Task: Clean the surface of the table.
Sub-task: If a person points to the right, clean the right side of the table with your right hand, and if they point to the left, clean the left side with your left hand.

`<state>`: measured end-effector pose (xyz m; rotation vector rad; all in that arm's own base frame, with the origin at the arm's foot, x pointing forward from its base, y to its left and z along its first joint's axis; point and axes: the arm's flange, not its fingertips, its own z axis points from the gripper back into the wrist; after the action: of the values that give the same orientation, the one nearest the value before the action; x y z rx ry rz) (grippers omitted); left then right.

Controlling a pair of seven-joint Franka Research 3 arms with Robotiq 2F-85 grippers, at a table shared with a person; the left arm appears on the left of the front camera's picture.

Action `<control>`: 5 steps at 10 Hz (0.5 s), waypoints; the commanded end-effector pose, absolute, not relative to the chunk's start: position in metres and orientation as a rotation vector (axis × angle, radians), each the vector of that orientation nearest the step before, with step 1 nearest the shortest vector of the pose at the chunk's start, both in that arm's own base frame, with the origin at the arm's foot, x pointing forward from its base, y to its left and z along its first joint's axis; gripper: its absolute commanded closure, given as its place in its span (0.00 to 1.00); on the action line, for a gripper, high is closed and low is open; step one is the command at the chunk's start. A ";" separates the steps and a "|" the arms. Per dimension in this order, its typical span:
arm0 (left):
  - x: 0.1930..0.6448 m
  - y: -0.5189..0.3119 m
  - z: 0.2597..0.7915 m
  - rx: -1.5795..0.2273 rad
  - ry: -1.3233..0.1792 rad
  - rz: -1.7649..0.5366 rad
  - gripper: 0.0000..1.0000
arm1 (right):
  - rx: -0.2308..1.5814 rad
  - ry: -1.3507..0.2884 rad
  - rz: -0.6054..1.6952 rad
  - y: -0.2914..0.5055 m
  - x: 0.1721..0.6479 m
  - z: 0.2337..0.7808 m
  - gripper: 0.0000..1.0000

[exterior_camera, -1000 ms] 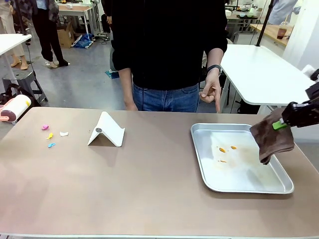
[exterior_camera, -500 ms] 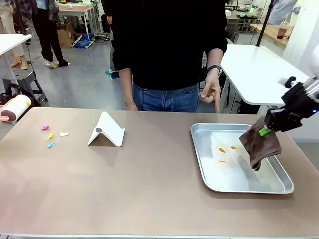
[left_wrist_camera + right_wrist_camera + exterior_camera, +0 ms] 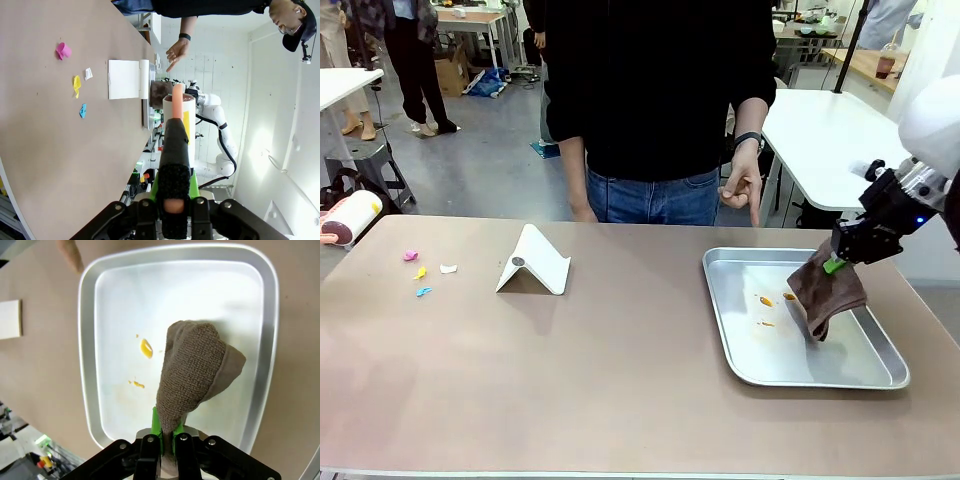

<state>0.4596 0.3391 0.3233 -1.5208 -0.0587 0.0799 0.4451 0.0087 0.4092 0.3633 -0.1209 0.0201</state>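
A: Where the table, and in what state?

B: Tan-brown table (image 3: 620,400) across the whole front view, a person standing at the far edge. One hand (image 3: 744,186) pointing down toward a silver tray (image 3: 820,384) on the right half. On the left half, a white folded card (image 3: 533,262) and a scatter of small coloured scraps (image 3: 420,272) on the bare top.

A: And the right gripper?

B: Right gripper (image 3: 836,264) pinched fully closed on the top of a brown cloth (image 3: 825,298). Cloth dangling over the tray, lower end close to the tray floor or just touching it; impossible to tell which. Orange smears (image 3: 766,300) just beside the cloth, nearer the tray's middle.

A: The left?

B: Left gripper (image 3: 173,192) closed on the black handle of a roller (image 3: 175,145), white drum out at the table's left end.

A: Likely trouble from here?

B: Judgement only. A thin pinch on one end of the cloth, so a risk of it dragging free under a hard wipe. Tray loose on the table, so a sideways push likely to slide it rather than lift the smears. Smears possibly spread instead of removed. Pointing hand near the tray's far rim, within reach of a wide sweep. Scraps well apart on the left, easily missed, and the table top itself not yet wiped.
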 end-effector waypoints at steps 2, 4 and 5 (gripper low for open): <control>0.457 0.339 0.327 -1.525 -0.068 0.069 1.00 | 0.360 -0.121 0.033 0.013 0.445 0.409 0.91; 0.457 0.339 0.327 -1.525 -0.068 0.069 1.00 | 0.364 -0.119 0.021 0.009 0.445 0.408 0.91; 0.457 0.339 0.327 -1.525 -0.068 0.069 1.00 | 0.296 -0.136 -0.023 0.004 0.436 0.410 0.91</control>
<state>0.4596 0.3391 0.3233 -1.5208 -0.0587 0.0799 0.4436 0.0072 0.4080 0.3540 -0.1215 0.0164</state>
